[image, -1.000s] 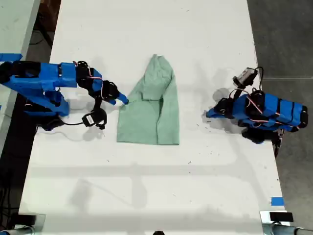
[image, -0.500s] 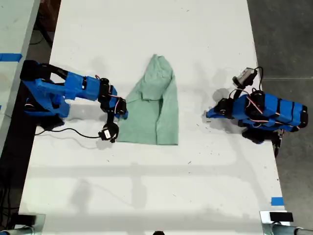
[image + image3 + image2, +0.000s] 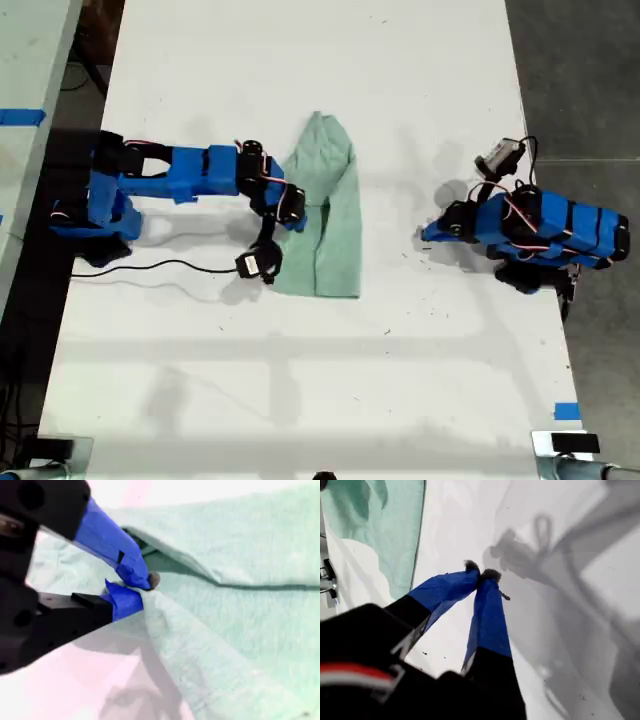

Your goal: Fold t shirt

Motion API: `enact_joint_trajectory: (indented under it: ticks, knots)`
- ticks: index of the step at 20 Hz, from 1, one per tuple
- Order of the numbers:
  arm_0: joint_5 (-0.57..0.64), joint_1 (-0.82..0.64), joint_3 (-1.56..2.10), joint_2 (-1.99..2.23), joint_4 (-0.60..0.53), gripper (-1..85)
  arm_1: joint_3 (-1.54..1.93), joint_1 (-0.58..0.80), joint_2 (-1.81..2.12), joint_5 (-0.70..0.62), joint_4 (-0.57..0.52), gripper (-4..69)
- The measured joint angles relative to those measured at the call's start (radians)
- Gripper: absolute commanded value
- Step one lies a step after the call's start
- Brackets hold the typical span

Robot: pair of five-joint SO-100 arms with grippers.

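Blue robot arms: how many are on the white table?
2. One arm reaches from the exterior view's left onto the pale mint-green fabric t shirt; the other sits folded at that view's right.

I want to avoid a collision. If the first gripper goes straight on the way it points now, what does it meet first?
Probably the bare white table. My first gripper is shut on nothing and angled down at it; the t shirt lies off to one side. Depth is unclear.

The t shirt is plain pale mint green with no print, darker green only in the shadowed crease beside my second gripper's fingertips. Both grippers have blue-taped fingers on black bodies, my first gripper with grey tips, and the arms are bright blue. The table is white with grey shadows.
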Motion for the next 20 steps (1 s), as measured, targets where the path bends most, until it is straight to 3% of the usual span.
enact_joint_trajectory:
  ticks: [2, 3, 5, 11, 12, 13, 14, 18, 20]
  knots:
    - [0.031, 0.023, -0.067, -0.1, -0.109, 0.0, 0.0, -0.003, 0.0, 0.0, 0.0, 1.9]
    - [0.054, 0.034, -0.078, -0.129, -0.172, 14.8, 0.0, -0.005, 0.0, 0.0, 0.0, 1.9]
    - [0.094, 0.054, -0.089, -0.179, -0.279, 25.0, 0.0, -0.005, 0.0, 0.0, 0.0, 1.9]
    - [0.141, 0.075, -0.091, -0.176, -0.321, 20.9, 0.0, -0.009, 0.0, 0.0, 0.0, 2.0]
    - [0.15, 0.075, -0.091, -0.163, -0.321, 17.8, 0.0, -0.009, 0.0, 0.0, 0.0, 2.0]
    - [0.155, 0.075, -0.091, -0.146, -0.321, 5.1, 0.0, -0.009, 0.0, 0.0, 0.0, 2.0]
    - [0.158, 0.075, -0.087, -0.124, -0.314, -0.1, 0.0, -0.012, 0.0, 0.0, 0.0, 2.0]
    - [0.156, 0.075, 0.127, 0.12, -0.301, -0.1, 0.0, -0.015, 0.0, 0.0, 0.0, 2.0]
    - [0.124, 0.075, 0.402, 0.345, -0.42, -0.1, 0.0, -0.021, 0.0, 0.0, 0.0, 2.0]
